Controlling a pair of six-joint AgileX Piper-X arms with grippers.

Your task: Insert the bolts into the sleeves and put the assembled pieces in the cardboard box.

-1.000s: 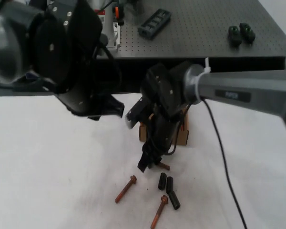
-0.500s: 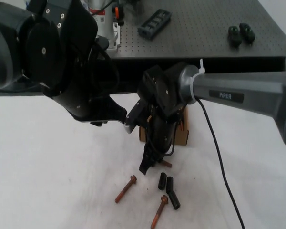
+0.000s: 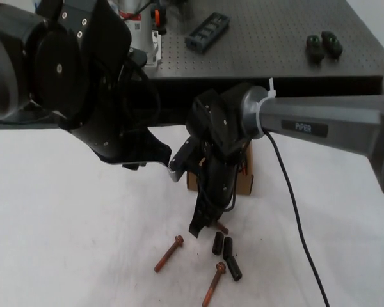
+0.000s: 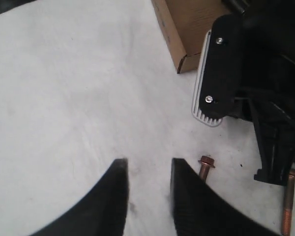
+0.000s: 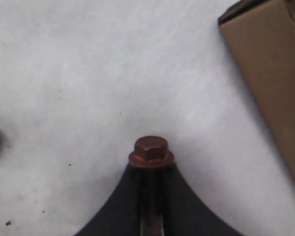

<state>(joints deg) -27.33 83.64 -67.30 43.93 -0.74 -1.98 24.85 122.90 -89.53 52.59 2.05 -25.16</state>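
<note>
1. One bolt (image 5: 151,150) is clamped between the fingers of the right gripper (image 5: 151,172). Its six-sided head pokes out past the fingertips, just in front of the cardboard box (image 5: 270,73).
2. A second bolt (image 3: 169,253) lies loose on the near side of the box, farther out than the held one and off towards the left arm's side.
3. A third bolt (image 3: 214,283) lies farther out again from the box, well apart from it.
4. Three black sleeves (image 3: 228,248) lie in front of the box, beyond the held bolt. Two are side by side, and the last is a little farther from the box, just beside the third bolt's head.
5. In the high view, the right arm's wrist covers much of the box.
6. The left gripper (image 4: 147,191) has its fingers apart with nothing between them. It hovers over bare cloth in front of the box, and the second bolt's head is just beside one finger.
7. A white cloth (image 3: 64,243) lies under the box and all the loose parts.
8. A black perforated bench (image 3: 275,38) stands behind the box.
</note>
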